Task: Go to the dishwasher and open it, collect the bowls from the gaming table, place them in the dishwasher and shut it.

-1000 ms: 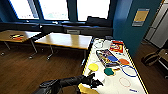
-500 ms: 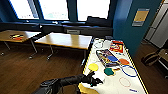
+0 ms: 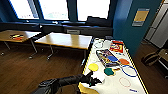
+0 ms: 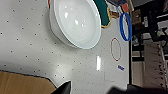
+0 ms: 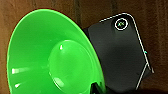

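The gaming table (image 3: 115,86), long and white with a yellow edge, is my landmark, running away from me toward the blue wall (image 3: 140,32). Two wood-topped tables (image 3: 65,40) stand off its left side, under the windows, on a dark wooden floor (image 3: 25,70).

My left arm comes in over the near left corner of the gaming table, and my left gripper (image 3: 93,80) hangs just at the white bowl (image 3: 98,75), which sits on the near end of the tabletop. In the left wrist view this white bowl (image 4: 76,22) lies upright on the speckled top, and I cannot tell how wide my fingers stand there, nor whether they touch it.

Further up the gaming table from the white bowl sit the yellow bowl (image 3: 93,67) at the left edge, the teal bowl (image 3: 109,71) near the middle and the orange bowl (image 3: 124,61) beyond it. A thin blue ring (image 3: 128,70) lies toward the right edge.

My right gripper is clamped on the rim of the large green bowl (image 5: 50,55), tilted on its side above the wooden floor, with a dark part of my base (image 5: 120,55) behind it.
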Available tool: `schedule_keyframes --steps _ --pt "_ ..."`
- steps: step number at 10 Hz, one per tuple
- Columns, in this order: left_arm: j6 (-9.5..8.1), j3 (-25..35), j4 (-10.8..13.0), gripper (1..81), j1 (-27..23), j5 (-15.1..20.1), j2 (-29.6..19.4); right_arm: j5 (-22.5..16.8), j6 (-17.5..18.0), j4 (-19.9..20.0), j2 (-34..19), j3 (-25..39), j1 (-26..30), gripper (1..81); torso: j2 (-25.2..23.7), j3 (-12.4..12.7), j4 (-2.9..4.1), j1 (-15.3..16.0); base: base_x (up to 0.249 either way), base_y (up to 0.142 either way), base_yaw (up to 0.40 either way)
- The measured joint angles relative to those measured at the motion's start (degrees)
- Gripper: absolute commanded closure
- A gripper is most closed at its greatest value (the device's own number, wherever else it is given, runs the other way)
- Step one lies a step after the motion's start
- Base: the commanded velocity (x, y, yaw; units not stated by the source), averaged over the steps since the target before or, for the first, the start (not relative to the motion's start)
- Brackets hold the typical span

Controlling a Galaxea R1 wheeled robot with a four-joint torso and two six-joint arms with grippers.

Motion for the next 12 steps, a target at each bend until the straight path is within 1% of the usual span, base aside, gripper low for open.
schedule_keyframes --steps 2,3,7,10,12 --pt "0.0 0.0 0.0 1.0 0.0 0.0 0.0 -0.1 0.0 0.0 0.0 -0.1 0.0 81.1 0.0 0.0 0.0 0.0 0.0 0.0 0.0" --pt "0.02 0.0 0.0 1.0 0.0 0.0 0.0 -0.2 0.0 0.0 0.1 -1.2 -0.5 81.1 0.0 0.0 0.0 0.0 0.0 0.0 0.0" --pt "0.02 0.1 0.0 1.0 0.0 -0.9 0.5 -0.8 -0.2 -1.5 1.8 -7.6 -2.9 81.1 0.0 0.0 0.0 0.0 0.0 0.0 0.0" --pt "0.02 0.3 0.0 1.0 0.1 -0.9 0.7 -2.0 -0.2 -2.6 3.1 -8.5 -3.6 81.1 0.0 0.0 0.0 -0.1 0.073 0.0 0.0" --pt "0.05 0.3 0.0 1.0 -0.2 -1.0 0.7 -1.5 -0.2 -2.7 3.0 -8.7 -2.8 81.1 0.0 0.0 0.0 0.0 0.08 0.0 0.0"
